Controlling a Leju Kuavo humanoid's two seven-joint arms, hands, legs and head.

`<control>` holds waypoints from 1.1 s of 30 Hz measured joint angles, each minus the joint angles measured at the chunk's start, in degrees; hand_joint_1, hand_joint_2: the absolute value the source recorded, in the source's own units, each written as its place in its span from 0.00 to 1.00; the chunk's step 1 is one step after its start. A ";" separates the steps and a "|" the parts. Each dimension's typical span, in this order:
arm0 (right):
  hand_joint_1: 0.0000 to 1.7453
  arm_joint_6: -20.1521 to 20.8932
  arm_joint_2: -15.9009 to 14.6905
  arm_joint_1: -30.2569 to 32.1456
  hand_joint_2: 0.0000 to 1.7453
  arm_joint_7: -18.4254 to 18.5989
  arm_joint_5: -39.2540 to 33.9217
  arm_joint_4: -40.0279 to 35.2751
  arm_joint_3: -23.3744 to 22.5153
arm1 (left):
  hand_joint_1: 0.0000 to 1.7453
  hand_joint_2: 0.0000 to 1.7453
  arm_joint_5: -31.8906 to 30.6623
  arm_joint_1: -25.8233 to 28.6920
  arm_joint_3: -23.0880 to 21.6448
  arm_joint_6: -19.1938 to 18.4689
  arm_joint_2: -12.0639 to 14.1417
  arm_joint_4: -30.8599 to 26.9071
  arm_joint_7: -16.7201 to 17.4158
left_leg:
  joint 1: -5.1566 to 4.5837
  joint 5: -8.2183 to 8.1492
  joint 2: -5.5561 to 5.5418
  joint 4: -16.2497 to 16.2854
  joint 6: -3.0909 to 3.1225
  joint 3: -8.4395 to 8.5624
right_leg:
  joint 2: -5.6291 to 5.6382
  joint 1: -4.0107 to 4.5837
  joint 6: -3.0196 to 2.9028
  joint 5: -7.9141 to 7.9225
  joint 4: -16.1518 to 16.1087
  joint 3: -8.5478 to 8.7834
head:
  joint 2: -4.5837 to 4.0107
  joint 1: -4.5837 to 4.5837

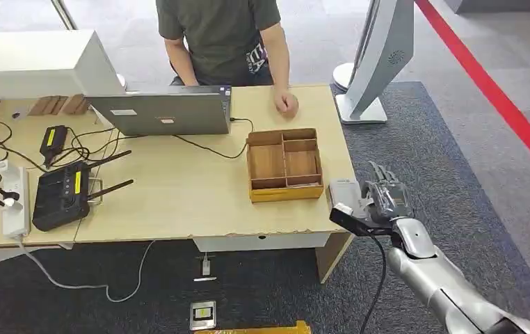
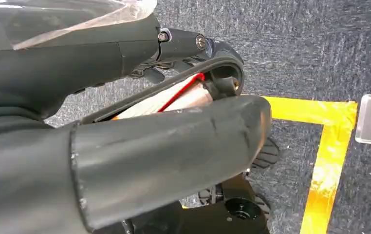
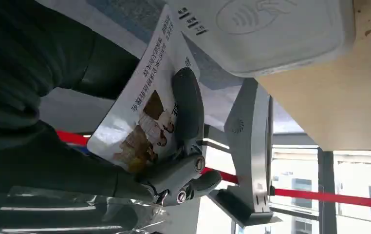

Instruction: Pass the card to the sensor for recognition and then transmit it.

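Observation:
My right hand (image 1: 385, 198) hovers just off the table's right front corner and grips a printed white card (image 3: 139, 112), one dark finger (image 3: 188, 112) lying across its face. The card's edge sits close below the white sensor (image 3: 271, 29), which bears a contactless symbol. In the head view the sensor (image 1: 343, 189) lies on the table corner beside my hand. My left hand (image 2: 164, 146) hangs over the dark carpet with nothing in it.
A wooden divided tray (image 1: 252, 167) stands left of the sensor. A person (image 1: 227, 35) sits behind a laptop (image 1: 165, 111), one hand (image 1: 286, 103) on the table. A router (image 1: 60, 195) and cables lie at the left. A grey kiosk stand (image 1: 373, 62) rises at the right.

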 joint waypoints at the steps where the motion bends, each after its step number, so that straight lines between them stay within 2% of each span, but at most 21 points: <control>1: 1.00 -0.02 0.11 -0.01 1.00 -0.07 -0.09 0.15 -0.04 | 0.00 0.00 0.04 0.00 0.00 0.06 0.00 0.00 0.11 | 0.00 0.00 0.01 0.00 0.00 0.02 | 0.00 0.00 0.00 0.00 0.00 0.01 | 0.00 -0.02; 14: 1.00 -0.70 0.81 -0.30 1.00 -0.74 -0.87 2.82 -0.04 | 0.00 0.00 0.26 0.00 0.00 0.33 0.00 0.00 -0.44 | 0.00 0.00 0.03 0.00 0.00 0.10 | 0.00 0.00 0.00 0.00 -0.01 0.10 | 0.00 -0.02; 21: 1.00 -0.98 0.85 -2.59 1.00 -0.09 -0.78 3.04 0.53 | 0.00 0.00 -0.11 0.02 0.00 -0.20 0.00 0.00 -0.52 | -0.01 0.03 0.03 0.00 0.01 0.05 | 0.01 -0.01 -0.01 0.04 0.00 0.10 | 0.00 0.00; 27: 1.00 6.20 0.24 -9.27 1.00 4.52 8.35 -1.13 2.29 | 0.00 0.00 -0.70 -0.02 0.00 -0.90 0.07 0.00 -1.16 | -0.01 0.06 0.06 0.01 -0.01 0.05 | 0.06 -0.01 -0.01 0.11 0.03 0.04 | 0.00 0.00; 33: 1.00 13.69 -0.22 -14.43 1.00 6.84 13.03 -8.95 3.41 | 0.00 0.00 -1.66 0.00 -0.20 -0.94 0.11 0.00 -0.76 | 0.00 0.07 0.04 0.01 -0.02 -0.02 | 0.05 0.01 0.00 0.10 0.05 0.00 | 0.00 0.00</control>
